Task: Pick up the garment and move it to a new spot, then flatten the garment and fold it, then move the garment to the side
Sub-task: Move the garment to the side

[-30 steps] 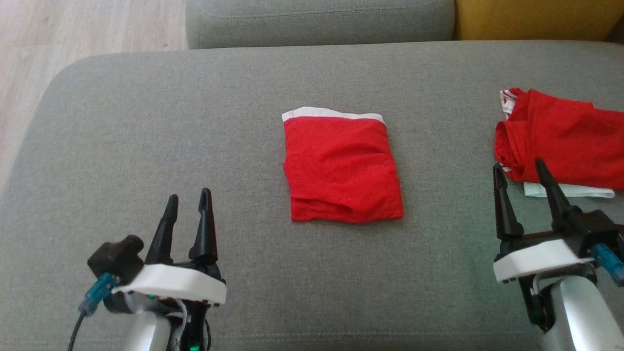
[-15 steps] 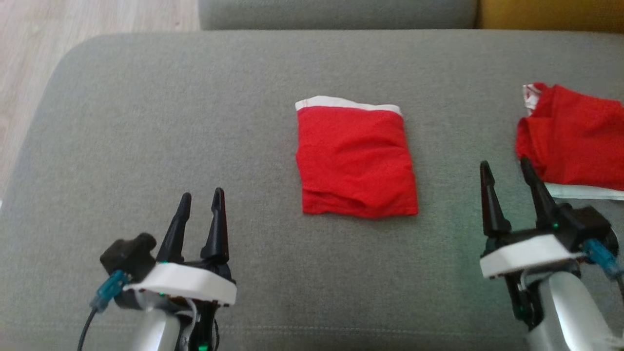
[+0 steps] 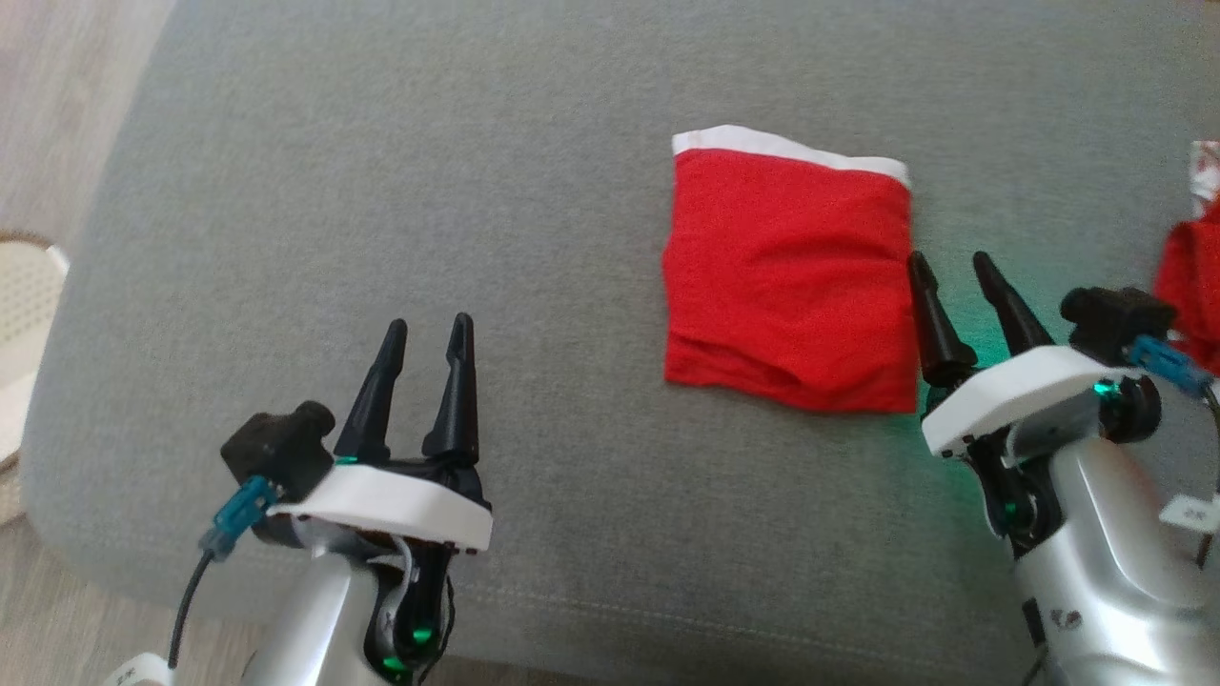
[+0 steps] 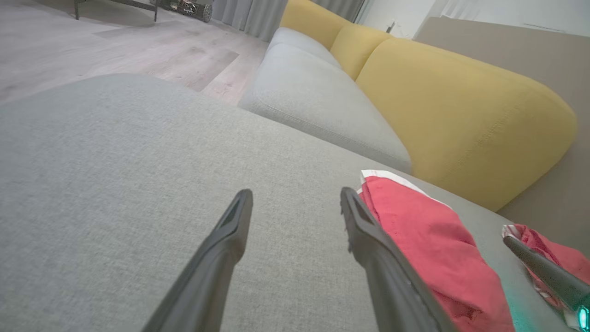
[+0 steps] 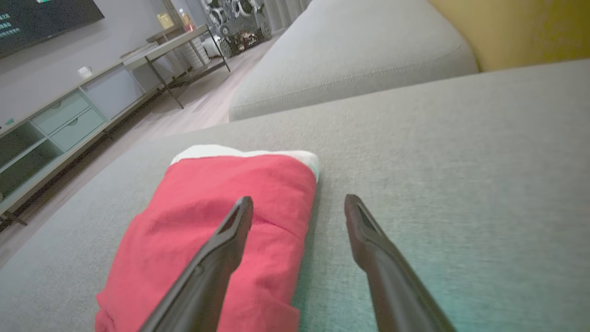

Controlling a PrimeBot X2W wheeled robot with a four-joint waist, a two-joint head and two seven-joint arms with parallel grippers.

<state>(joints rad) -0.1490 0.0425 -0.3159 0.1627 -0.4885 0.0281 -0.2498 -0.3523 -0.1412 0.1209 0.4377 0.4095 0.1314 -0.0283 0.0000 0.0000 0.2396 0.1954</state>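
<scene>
Grey woven cushion (image 3: 381,191) holds squarish red garment (image 3: 786,276); left gripper (image 3: 429,324), right gripper (image 3: 949,259) splayed empty.

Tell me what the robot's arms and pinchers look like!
The left gripper and right gripper each have two long black fingers that narrow to points. They rise from a curved white plate. Beside it sits a chunky black block with a teal plug and a thin black cable. The forearms are shiny silver, with small green lights.
</scene>
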